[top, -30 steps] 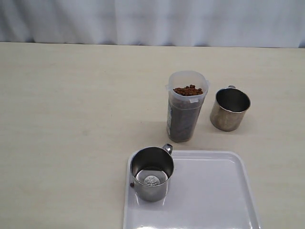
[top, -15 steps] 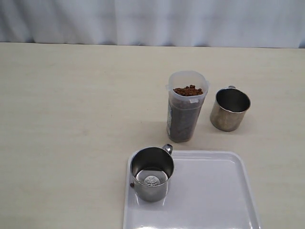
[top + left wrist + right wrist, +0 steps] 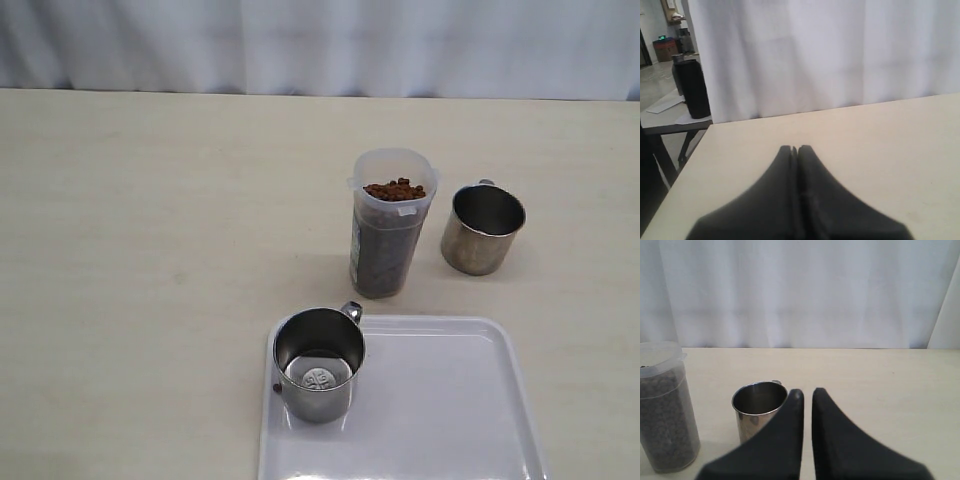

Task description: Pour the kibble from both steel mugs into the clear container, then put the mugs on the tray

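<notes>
Noting steel mug [image 3: 483,228] on table [image 3: 150,250] beside clear container [image 3: 391,222], other mug [image 3: 318,362] on tray [image 3: 450,400]. Expecting light, rigid, slippery steel; advising rim or handle grip. Finding left gripper [image 3: 794,149], right gripper [image 3: 806,392] pinched together, empty.

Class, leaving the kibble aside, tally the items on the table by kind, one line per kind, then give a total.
Steel mugs: 2
Clear container: 1
White tray: 1
Total: 4
</notes>
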You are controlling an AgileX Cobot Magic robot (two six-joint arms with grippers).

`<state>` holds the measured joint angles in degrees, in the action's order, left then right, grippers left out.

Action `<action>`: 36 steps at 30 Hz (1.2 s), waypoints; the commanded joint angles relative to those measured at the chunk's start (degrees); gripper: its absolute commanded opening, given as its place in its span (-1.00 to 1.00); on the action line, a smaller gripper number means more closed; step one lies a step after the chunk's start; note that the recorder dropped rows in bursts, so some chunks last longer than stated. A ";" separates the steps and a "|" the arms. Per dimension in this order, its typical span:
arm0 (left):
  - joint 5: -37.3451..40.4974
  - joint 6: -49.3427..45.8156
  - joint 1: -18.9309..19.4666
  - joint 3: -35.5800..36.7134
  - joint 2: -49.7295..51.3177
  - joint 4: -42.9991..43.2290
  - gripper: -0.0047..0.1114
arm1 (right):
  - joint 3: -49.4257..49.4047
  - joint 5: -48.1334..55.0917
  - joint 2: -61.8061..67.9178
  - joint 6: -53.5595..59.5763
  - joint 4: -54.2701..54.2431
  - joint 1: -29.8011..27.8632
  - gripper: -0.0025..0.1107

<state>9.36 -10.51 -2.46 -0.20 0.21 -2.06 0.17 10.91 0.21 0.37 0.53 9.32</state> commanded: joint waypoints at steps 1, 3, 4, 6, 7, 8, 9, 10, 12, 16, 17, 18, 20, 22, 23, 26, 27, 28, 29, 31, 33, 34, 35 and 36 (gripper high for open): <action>0.32 -0.19 -0.91 0.20 -0.21 0.05 -0.92 | -0.17 0.07 -0.21 0.03 -0.15 0.17 -0.87; 0.62 0.18 -0.91 0.20 -0.21 -0.23 -0.92 | -0.17 0.07 -0.21 0.03 -0.15 0.17 -0.87; 0.77 0.27 -0.91 0.20 -0.21 -0.23 -0.92 | -0.17 0.07 -0.21 0.03 -0.15 0.17 -0.87; 1.05 0.27 -0.91 0.20 -0.21 -0.82 -0.92 | -0.17 0.07 -0.21 0.03 -0.15 0.17 -0.87; 1.13 0.27 -0.91 0.20 -0.21 -1.36 -0.92 | -0.17 0.07 -0.21 0.03 -0.15 0.17 -0.87; 1.13 0.27 -0.91 0.20 -0.21 -3.59 -0.92 | -0.17 0.07 -0.21 0.03 -0.15 0.17 -0.87; 1.13 0.27 -0.91 0.20 -0.21 -4.49 -0.92 | -0.17 0.07 -0.21 0.03 -0.15 0.17 -0.87; 1.13 0.27 -0.91 0.20 -0.21 -4.62 -0.92 | -0.17 0.07 -0.21 0.03 -0.15 0.17 -0.87; 1.13 0.41 -0.91 0.20 -0.21 -4.61 -0.92 | -0.17 0.07 -0.21 0.03 -0.15 0.17 -0.87; 1.33 0.54 -0.91 0.20 -0.21 -4.61 -0.92 | -0.17 0.07 -0.21 0.03 -0.15 0.17 -0.87; 1.28 0.14 -0.91 0.20 -0.21 -4.61 -0.92 | -0.17 0.07 -0.21 0.03 -0.15 0.17 -0.87; 1.28 0.14 -0.91 0.20 -0.21 -4.61 -0.92 | -0.17 0.07 -0.21 0.03 -0.15 0.17 -0.87; 1.28 0.14 -0.91 0.20 -0.21 -4.61 -0.92 | -0.17 0.07 -0.21 0.03 -0.15 0.17 -0.87; 1.28 0.14 -0.91 0.20 -0.21 -4.61 -0.92 | -0.17 0.07 -0.21 0.03 -0.15 0.17 -0.87; 1.28 0.14 -0.91 0.20 -0.21 -4.61 -0.92 | -0.17 0.07 -0.21 0.03 -0.15 0.17 -0.87; 1.41 0.16 -0.91 0.20 -0.21 -4.45 -0.92 | -0.17 0.07 -0.21 0.03 -0.15 0.17 -0.87; 1.31 0.16 -0.91 0.20 -0.21 -4.45 -0.92 | -0.17 0.07 -0.21 0.03 -0.15 0.17 -0.87; 1.31 0.16 -0.91 0.20 -0.21 -4.45 -0.92 | -0.17 0.07 -0.21 0.03 -0.15 0.17 -0.87; 1.31 0.16 -0.91 0.20 -0.21 -4.45 -0.92 | -0.17 0.07 -0.21 0.03 -0.15 0.17 -0.87; 1.31 0.16 -0.91 0.20 -0.21 -4.45 -0.92 | -0.17 0.07 -0.21 0.03 -0.15 0.17 -0.87; 1.31 0.16 -0.91 0.20 -0.21 -4.45 -0.92 | -0.17 -0.48 -0.21 0.16 0.00 0.15 -0.87; 1.31 0.16 -0.91 0.20 -0.21 -4.45 -0.92 | -0.17 -5.44 -0.21 1.53 0.55 0.15 -0.87; 1.31 0.16 -0.91 0.20 -0.21 -4.45 -0.92 | -0.17 -9.73 -0.21 1.66 0.01 0.15 -0.87; 1.31 0.16 -0.91 0.20 -0.21 -4.45 -0.92 | -0.17 -17.22 -0.21 1.27 -0.99 0.15 -0.87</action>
<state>10.64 -10.40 -2.94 -0.20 0.21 -6.14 0.05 4.10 0.21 1.07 0.44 9.32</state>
